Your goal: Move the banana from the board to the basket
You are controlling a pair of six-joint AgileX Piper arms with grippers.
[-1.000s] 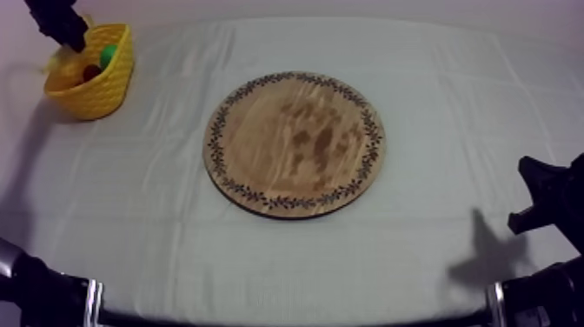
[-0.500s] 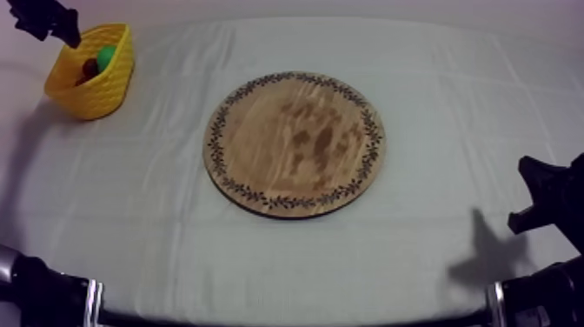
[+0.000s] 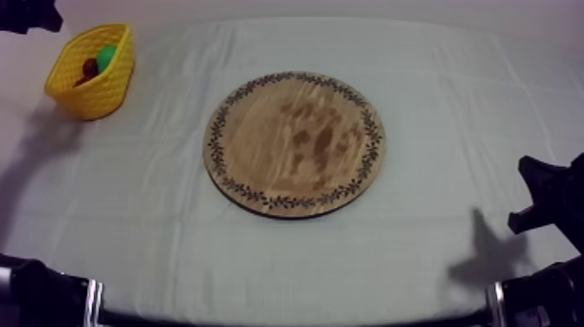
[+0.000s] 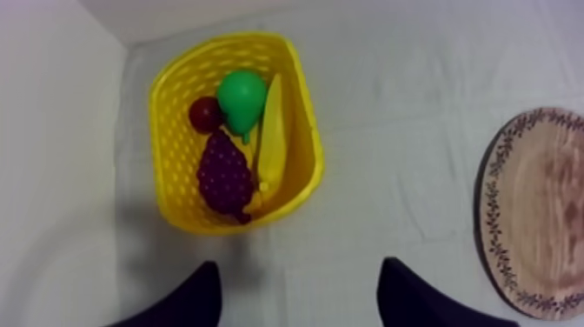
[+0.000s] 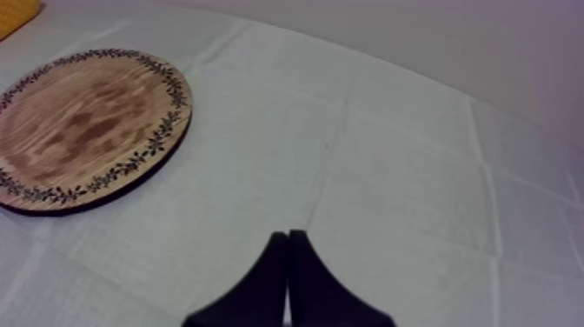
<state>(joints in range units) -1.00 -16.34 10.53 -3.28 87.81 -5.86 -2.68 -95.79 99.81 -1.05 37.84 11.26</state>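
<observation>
Banana [image 4: 271, 130] lies in yellow basket [image 4: 170, 174], straight ahead of left hand [image 4: 298, 271], with its long axis pointing away from the hand, beside pear [image 4: 241, 94] and grapes [image 4: 224, 172]. Left hand open, empty. Wooden board [image 3: 294, 143] bare. Right hand [image 5: 288, 239] closed on nothing, far from the basket. Placing looks done.

Yellow banana [image 4: 272, 130], yellow basket [image 4: 167, 156], dark-leaf-rimmed brown board [image 3: 295, 143].

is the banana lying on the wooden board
No, the banana lies inside the yellow basket beside the pear and the grapes; the wooden board holds nothing.
</observation>
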